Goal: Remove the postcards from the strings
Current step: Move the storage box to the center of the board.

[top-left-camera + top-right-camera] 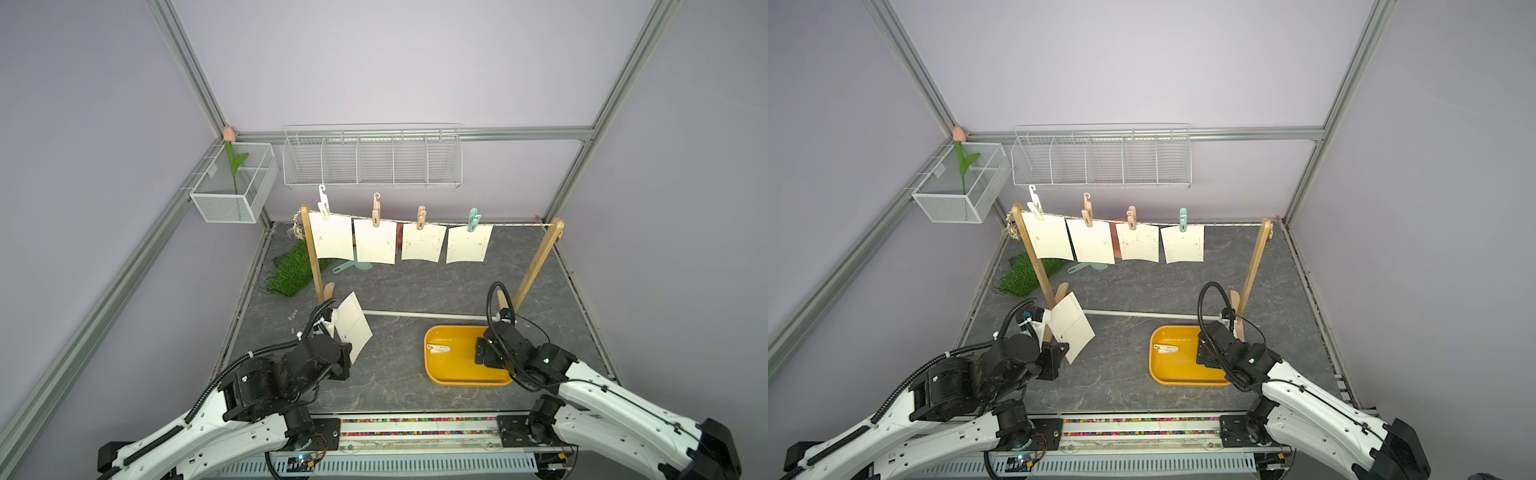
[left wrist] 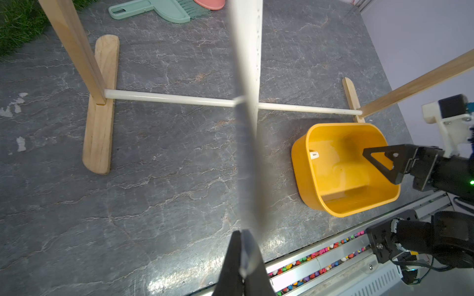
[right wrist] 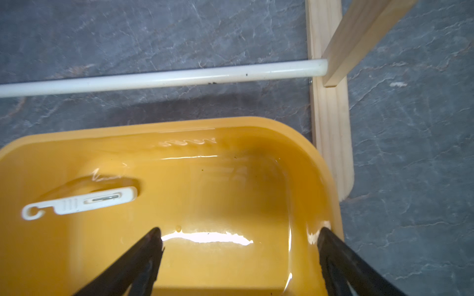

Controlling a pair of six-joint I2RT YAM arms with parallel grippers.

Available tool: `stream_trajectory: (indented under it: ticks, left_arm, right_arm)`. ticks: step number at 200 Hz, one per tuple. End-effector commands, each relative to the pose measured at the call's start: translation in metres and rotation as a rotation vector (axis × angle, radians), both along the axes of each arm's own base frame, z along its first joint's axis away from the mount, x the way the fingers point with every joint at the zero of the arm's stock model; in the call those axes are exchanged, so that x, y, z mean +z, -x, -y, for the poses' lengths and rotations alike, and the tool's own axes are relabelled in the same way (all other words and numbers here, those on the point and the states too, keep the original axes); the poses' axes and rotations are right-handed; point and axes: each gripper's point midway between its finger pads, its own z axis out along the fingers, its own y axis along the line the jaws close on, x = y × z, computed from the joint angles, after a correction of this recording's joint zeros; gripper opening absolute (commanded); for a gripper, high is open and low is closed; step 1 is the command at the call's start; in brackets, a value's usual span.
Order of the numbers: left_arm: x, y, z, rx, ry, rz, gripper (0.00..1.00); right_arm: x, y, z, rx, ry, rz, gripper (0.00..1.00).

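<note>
Top views show grey marbled tabletop, lilac walls.

2 high top views looking down, wrist views close, sharing tray

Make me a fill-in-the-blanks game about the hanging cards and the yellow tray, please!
1. ____ postcards hang from the string.
2. The left gripper is shut on a loose ____.
3. A white peg lies in the ____ tray.
4. The right gripper hovers over the tray with its jaws ____.
Missing words: Four, postcard, yellow, open.
</note>
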Motion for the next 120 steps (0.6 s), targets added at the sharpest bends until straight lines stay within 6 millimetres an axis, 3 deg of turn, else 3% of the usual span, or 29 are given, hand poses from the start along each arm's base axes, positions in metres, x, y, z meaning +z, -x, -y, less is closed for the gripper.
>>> stream_trajectory:
  ticks: [1, 32, 54, 96, 120]
  left_arm:
    - [-0.003, 0.003, 0.003, -0.024, -0.012, -0.024, 0.0]
    - [-0.015, 0.012, 0.015, -0.075, -0.018, -0.093, 0.0]
    - [-0.026, 0.017, 0.024, -0.098, -0.021, -0.151, 0.0]
    - [-0.043, 0.024, 0.046, -0.095, 0.095, -0.24, 0.0]
    - [-0.062, 0.031, 0.051, -0.093, 0.109, -0.302, 0.0]
  right_arm:
    - [0.024, -0.006, -0.009, 0.099, 0.001, 0.059, 0.99]
    - [0.077, -0.012, -0.052, 0.358, -0.087, 0.16, 0.9]
    - [0.105, -0.013, -0.064, 0.444, -0.116, 0.233, 0.89]
    - [0.135, -0.014, -0.07, 0.446, -0.185, 0.294, 0.89]
    - [0.15, -0.006, -0.086, 0.537, -0.242, 0.296, 0.89]
